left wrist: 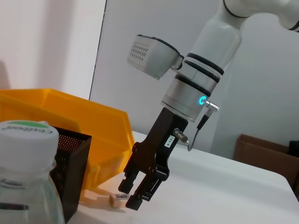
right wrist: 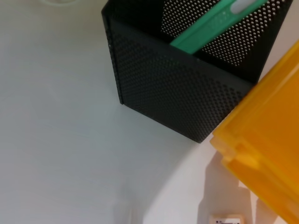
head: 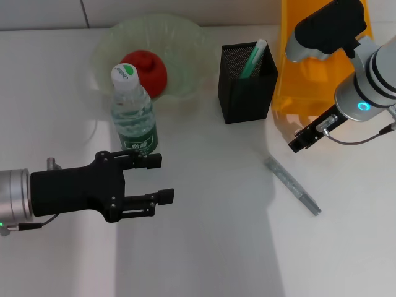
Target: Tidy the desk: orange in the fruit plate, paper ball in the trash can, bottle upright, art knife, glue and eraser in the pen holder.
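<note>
The bottle (head: 133,114) stands upright in front of the fruit plate (head: 185,37), which holds the orange (head: 147,70). My left gripper (head: 158,179) is open beside the bottle's base, its far finger close to the label. The pen holder (head: 247,83) holds a green stick with a white tip (head: 252,59). A slim grey art knife (head: 294,185) lies on the table. My right gripper (left wrist: 132,193) hangs open just above the eraser (left wrist: 120,198), which lies by the trash can (head: 315,68). The paper ball is out of view.
The trash can's wall (right wrist: 271,140) stands right against the pen holder (right wrist: 187,88), with the eraser (right wrist: 227,219) on the table just in front of them. A cardboard box (left wrist: 266,149) sits beyond the table's far edge.
</note>
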You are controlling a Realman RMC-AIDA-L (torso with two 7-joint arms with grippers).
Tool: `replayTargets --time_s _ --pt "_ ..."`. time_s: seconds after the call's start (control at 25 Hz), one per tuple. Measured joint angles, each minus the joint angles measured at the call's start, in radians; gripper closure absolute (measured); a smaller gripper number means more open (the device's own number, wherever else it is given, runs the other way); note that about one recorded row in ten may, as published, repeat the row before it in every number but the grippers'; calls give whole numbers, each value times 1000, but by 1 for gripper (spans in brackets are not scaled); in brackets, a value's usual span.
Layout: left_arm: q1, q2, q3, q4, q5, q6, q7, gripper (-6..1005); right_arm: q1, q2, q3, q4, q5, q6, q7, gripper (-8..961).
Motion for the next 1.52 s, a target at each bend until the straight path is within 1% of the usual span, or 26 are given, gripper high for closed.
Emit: replayTargets --time_s 0.2,0.44,1.2,1.4,1.48,1.52 --pt "0 0 2 0 0 0 -6 270 3 0 -4 14 0 19 1 524" --pt "-2 0 3 0 0 1 -7 270 8 0 -4 26 0 20 2 558" --pt "-5 -2 2 0 0 -1 -7 270 14 0 -3 47 6 34 2 570" --pt "-2 -2 0 0 0 -1 -7 270 7 0 3 36 8 35 2 715" --pt "-1 -2 -1 0 0 -1 -7 270 -5 0 5 3 13 26 2 715" --pt "0 -2 -2 0 0 -1 -7 270 -28 0 6 -63 33 2 2 715"
